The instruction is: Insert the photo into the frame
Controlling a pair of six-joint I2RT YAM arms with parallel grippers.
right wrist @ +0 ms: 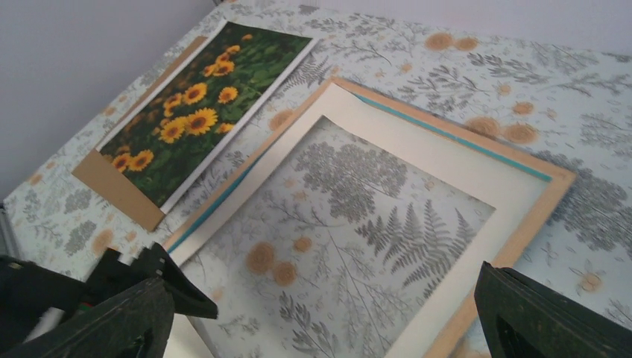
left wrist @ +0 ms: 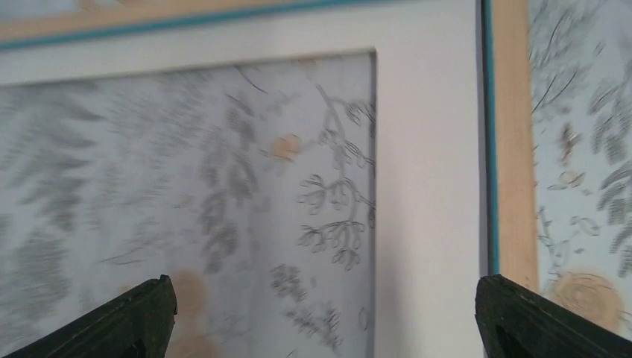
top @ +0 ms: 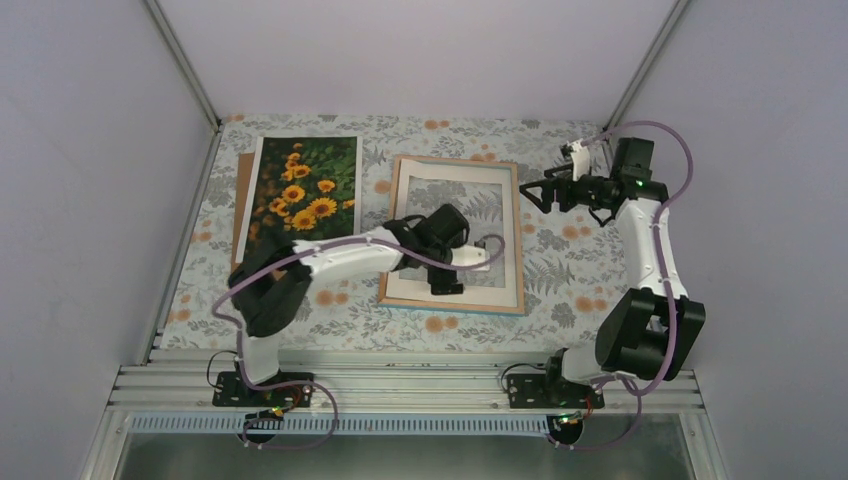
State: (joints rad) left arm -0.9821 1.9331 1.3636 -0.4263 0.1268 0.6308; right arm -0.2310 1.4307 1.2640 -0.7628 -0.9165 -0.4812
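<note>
The photo (top: 305,188), sunflowers on dark green, lies face up at the back left on a brown backing board (top: 243,200); the right wrist view shows the photo (right wrist: 197,112) too. The frame (top: 519,250) lies flat mid-table, pale wood side up with a teal edge, and a white border sheet (top: 410,285) lies inside it. My left gripper (top: 452,272) hangs open low over the sheet's near part, its fingers (left wrist: 141,317) straddling the sheet (left wrist: 428,186) and the frame's rail (left wrist: 514,149), holding nothing. My right gripper (top: 535,195) is open and empty, raised beside the frame's (right wrist: 551,194) far right corner.
A floral cloth (top: 580,280) covers the table, and it shows through the opening of the border sheet (right wrist: 447,156). Grey walls close the left, right and back sides. The left arm's link (top: 340,255) stretches across between the photo and the frame.
</note>
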